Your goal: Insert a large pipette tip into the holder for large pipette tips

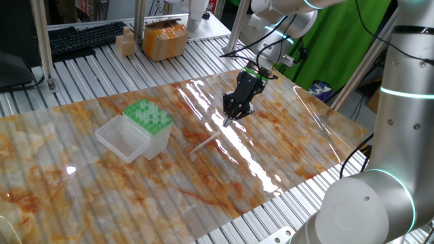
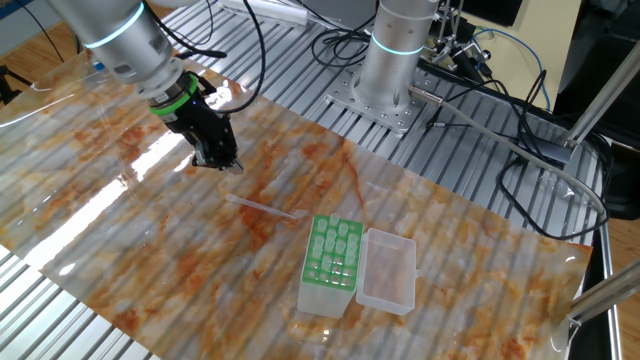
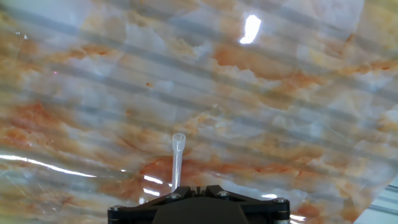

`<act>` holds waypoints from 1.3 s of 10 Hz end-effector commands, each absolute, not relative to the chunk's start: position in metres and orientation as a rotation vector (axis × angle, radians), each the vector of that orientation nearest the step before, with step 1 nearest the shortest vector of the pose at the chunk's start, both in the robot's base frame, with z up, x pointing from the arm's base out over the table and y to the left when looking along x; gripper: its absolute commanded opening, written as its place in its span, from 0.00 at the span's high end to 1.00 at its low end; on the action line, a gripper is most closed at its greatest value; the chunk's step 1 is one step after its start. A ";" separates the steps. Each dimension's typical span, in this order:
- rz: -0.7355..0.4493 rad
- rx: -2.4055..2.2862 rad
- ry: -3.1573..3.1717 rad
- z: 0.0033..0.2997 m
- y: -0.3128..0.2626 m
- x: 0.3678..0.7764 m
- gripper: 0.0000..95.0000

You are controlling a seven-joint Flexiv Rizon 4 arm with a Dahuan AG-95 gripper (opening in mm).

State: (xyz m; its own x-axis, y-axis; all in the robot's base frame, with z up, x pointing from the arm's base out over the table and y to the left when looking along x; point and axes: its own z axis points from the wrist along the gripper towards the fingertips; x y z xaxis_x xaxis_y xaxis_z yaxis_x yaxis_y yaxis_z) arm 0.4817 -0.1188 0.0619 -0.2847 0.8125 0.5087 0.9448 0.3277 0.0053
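Observation:
The large pipette tip (image 1: 204,144) lies flat on the marbled mat, a slender translucent cone, also visible in the other fixed view (image 2: 264,207). My gripper (image 1: 227,122) hangs just above the mat, a short way beyond the tip's one end, jaws shut with nothing between them (image 2: 224,166). In the hand view the pipette tip (image 3: 177,160) runs away from below the shut gripper (image 3: 196,186), its wide open end farthest from me. The holder for large pipette tips (image 1: 149,116) stands to the left, green holed top up, clear lid (image 1: 122,138) folded open beside it.
The marbled mat (image 1: 285,156) covers a slatted metal table. A cardboard box (image 1: 165,39) and a keyboard (image 1: 85,37) sit at the back. The arm's base (image 2: 395,60) and cables (image 2: 500,120) stand beyond the mat. The holder (image 2: 333,262) is near the mat's front edge there.

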 end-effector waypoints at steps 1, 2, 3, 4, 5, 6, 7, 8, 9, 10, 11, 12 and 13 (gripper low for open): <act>-0.470 -1.581 -2.155 0.058 -0.116 0.483 1.00; -0.472 -1.594 -2.151 0.056 -0.114 0.485 1.00; -0.483 -1.602 -2.150 0.054 -0.113 0.486 1.00; -0.502 -1.620 -2.153 0.051 -0.111 0.488 1.00; -0.509 -1.633 -2.151 0.049 -0.111 0.490 1.00; -0.512 -1.642 -2.154 0.044 -0.110 0.495 1.00; -0.517 -1.652 -2.148 0.042 -0.110 0.499 1.00; -0.526 -1.658 -2.137 0.041 -0.110 0.501 1.00; -0.525 -1.662 -2.136 0.041 -0.110 0.502 1.00; -0.536 -1.676 -2.132 0.041 -0.111 0.504 0.80; -0.544 -1.688 -2.129 0.042 -0.112 0.506 0.80; -0.549 -1.695 -2.127 0.042 -0.112 0.507 0.80; -0.556 -1.695 -2.132 0.042 -0.113 0.508 0.80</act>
